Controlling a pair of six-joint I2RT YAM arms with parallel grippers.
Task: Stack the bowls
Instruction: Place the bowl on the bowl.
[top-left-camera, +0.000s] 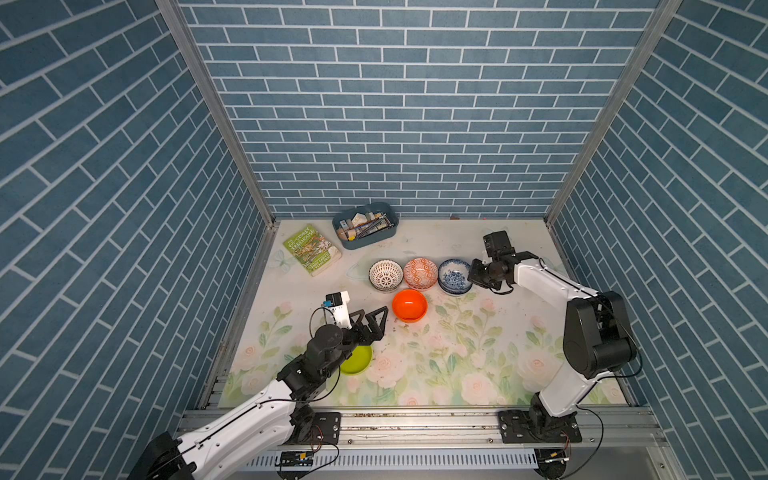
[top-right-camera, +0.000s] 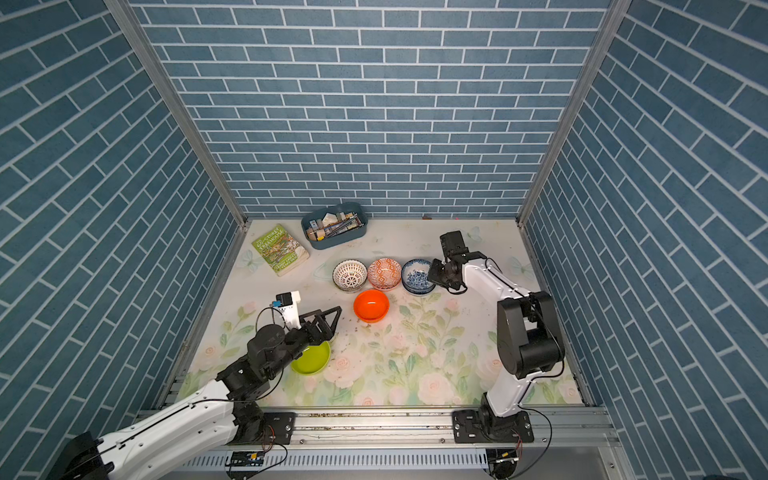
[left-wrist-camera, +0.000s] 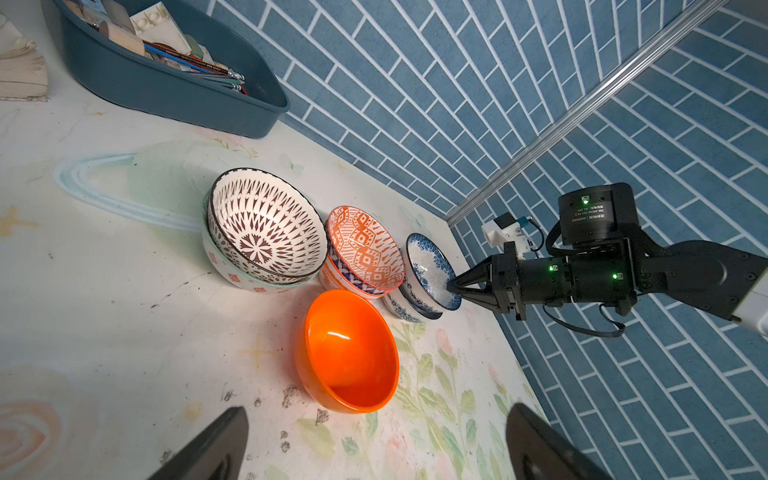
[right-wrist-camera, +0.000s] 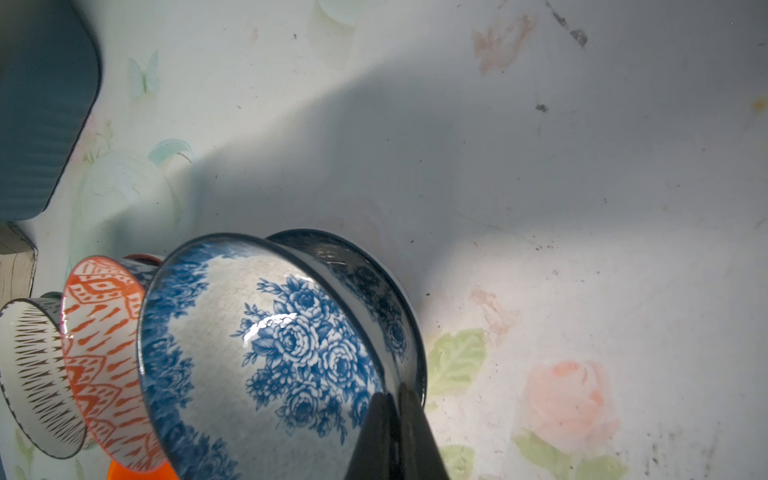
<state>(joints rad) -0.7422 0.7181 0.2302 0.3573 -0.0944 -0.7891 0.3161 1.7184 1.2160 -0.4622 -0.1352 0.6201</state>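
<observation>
Bowls: sitting as three nested pairs in a row mid-table (top-left-camera: 498, 332) — white lattice bowl (top-left-camera: 385, 274) inside grey-green bowl (left-wrist-camera: 232, 274), orange-white pair (top-left-camera: 420, 272), then the blue floral pair. Plain orange bowl (top-left-camera: 409, 305) is resting just in front of the row. Lime bowl (top-left-camera: 359, 359) is lying well apart, partly under the L arm.
Step, by my reading: R arm is seating the top floral bowl (right-wrist-camera: 270, 345) into the lower floral bowl (right-wrist-camera: 374, 282). It's tilting steeply, not yet nested flat.
Doing it well: levelling the top bowl, centring it over the lower one, easing down till the rims are lying parallel, then releasing. The orange-white pair is standing just beside, so no sideways swing.
L gripper (top-left-camera: 372, 311): hanging wide open w/ nothing in it, above the lime bowl, pointing toward the orange bowl — prob. the next pickup.
R gripper (left-wrist-camera: 455, 286): pinching shut on the top floral bowl's rim.
Book (top-left-camera: 311, 249): cover is showing "…STOREY TREEHOUSE"; smaller print unreadable.
Motor label (left-wrist-camera: 586, 212): on the R wrist, reading approx. "DAMIAO"; the rest is too small.
</observation>
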